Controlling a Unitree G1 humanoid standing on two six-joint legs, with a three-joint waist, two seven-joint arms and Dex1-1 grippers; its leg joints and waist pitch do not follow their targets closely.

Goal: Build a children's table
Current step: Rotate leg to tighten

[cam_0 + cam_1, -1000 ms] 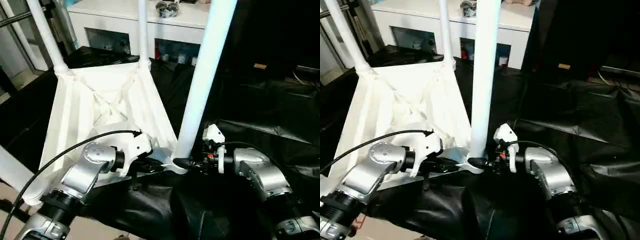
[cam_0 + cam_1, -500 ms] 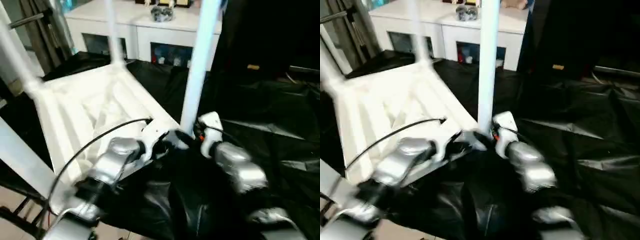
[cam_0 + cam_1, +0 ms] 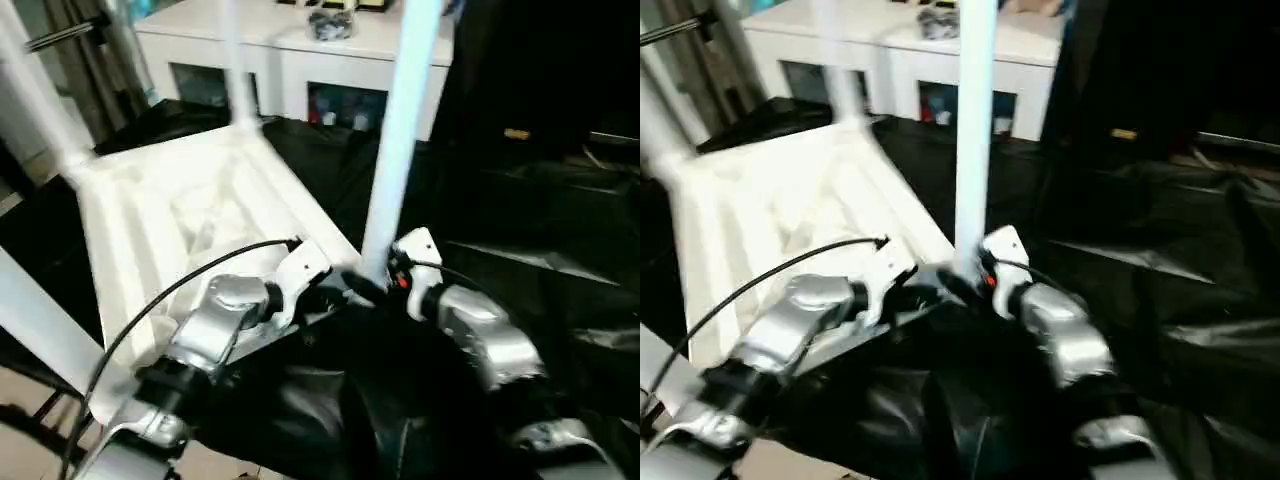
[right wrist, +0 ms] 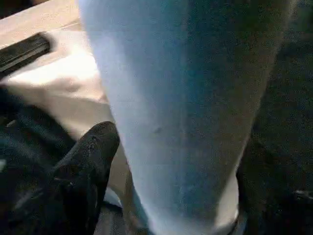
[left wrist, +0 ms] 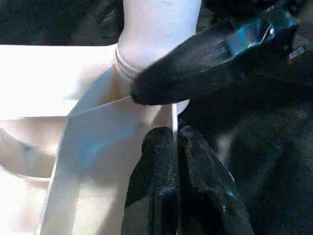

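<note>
Motion blur softens both head views, the white table top (image 3: 190, 210) glares almost featureless against the dim black drape (image 3: 1160, 300), and the close wrist views look out of focus, perhaps lit from above.

The table top (image 3: 190, 205) is plain white with a ribbed underside, and its legs (image 3: 398, 130) are white too, the nearest one shading pale blue. Both grippers, left (image 5: 175, 161) and right (image 3: 362, 289), have black fingers on white housings with silver forearms, a black cable along the left arm and a small red spot by the right wrist. A glossy black cloth (image 3: 540, 230) covers the worktop, and the cabinet (image 3: 300, 60) behind it is white with dark glass doors.
</note>
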